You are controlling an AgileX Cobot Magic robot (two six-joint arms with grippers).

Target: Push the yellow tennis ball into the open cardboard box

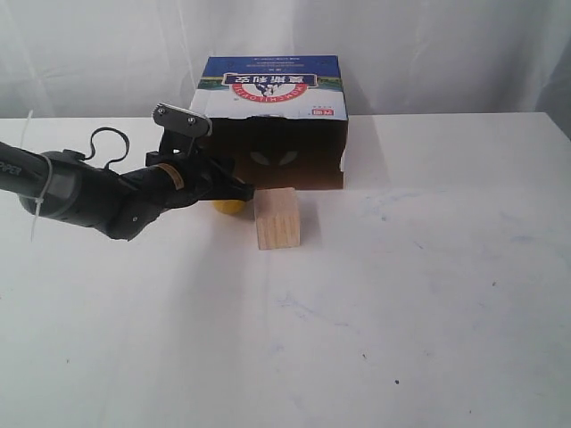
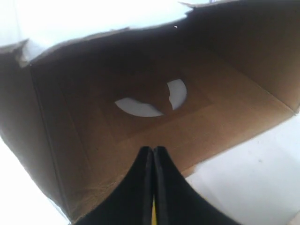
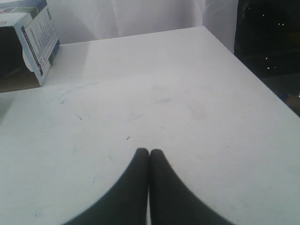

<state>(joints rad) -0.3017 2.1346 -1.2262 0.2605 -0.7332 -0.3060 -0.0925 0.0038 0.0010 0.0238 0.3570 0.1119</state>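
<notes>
- Presently, the pushing step is judged to be in hand: the left gripper [image 1: 239,190] is set low over the table [image 1: 410,303], its jaws pressed together with nothing held between them.
- The yellow tennis ball [image 1: 229,207] is seen under the fingertips and largely hidden by them, just beside the wooden cube [image 1: 277,219] and just short of the mouth of the open cardboard box [image 1: 272,89].
- In the left wrist view only a sliver of yellow is shown between the closed fingers, and the box's dark interior is faced ahead.
- Whether the ball is actually touched cannot be told.
- The right gripper [image 3: 149,157] is held with jaws together above bare table, well apart from the ball.
- A short, straight push toward the opening is called for next. It should be kept low so the ball is not ridden over, and clear of the cube so the ball is not deflected.
</notes>
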